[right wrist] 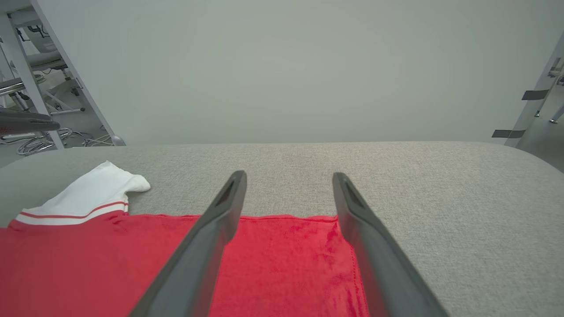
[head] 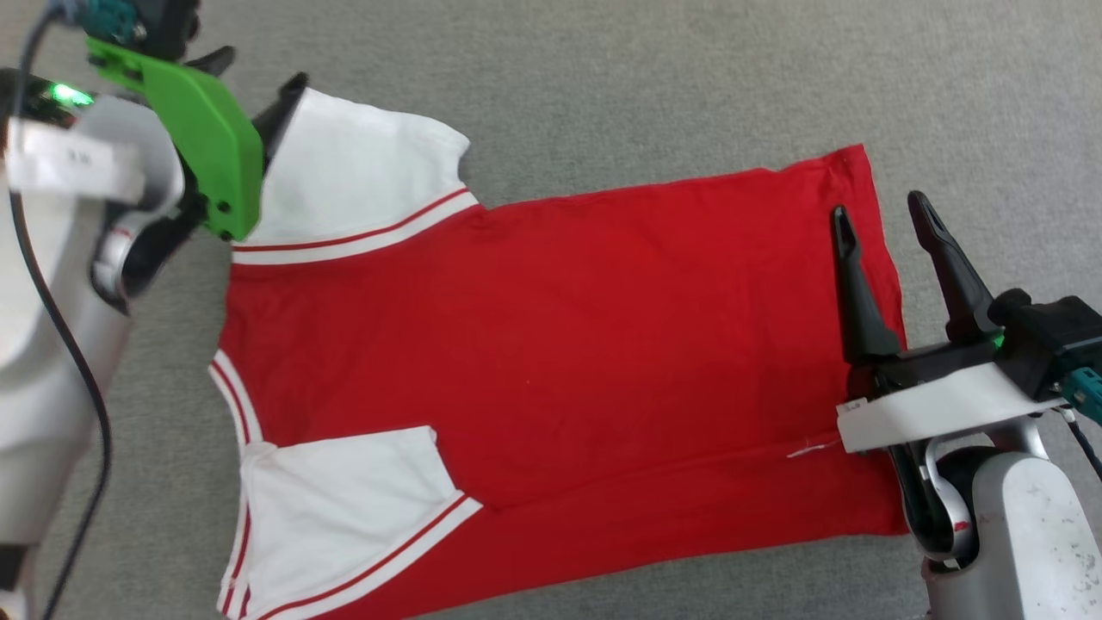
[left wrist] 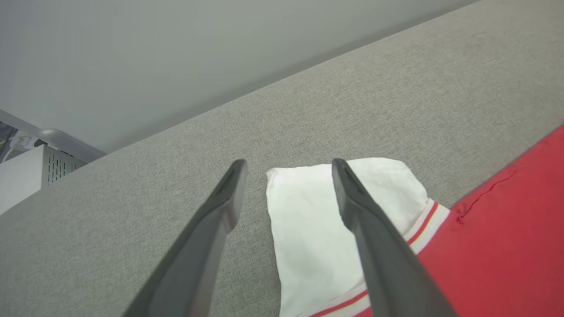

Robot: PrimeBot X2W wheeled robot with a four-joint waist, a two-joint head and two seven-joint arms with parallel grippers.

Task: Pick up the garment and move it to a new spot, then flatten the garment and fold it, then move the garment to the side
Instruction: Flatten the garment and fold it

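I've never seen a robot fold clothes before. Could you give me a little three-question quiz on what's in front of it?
1. True or false: the right gripper is shut on the garment.
2. The left gripper is nearest which part? A) white sleeve B) bottom hem C) lettering
3. Fill in: the garment lies on a ___ fabric surface.
Key: 1 false, its jaws stand open; 2 A; 3 grey.
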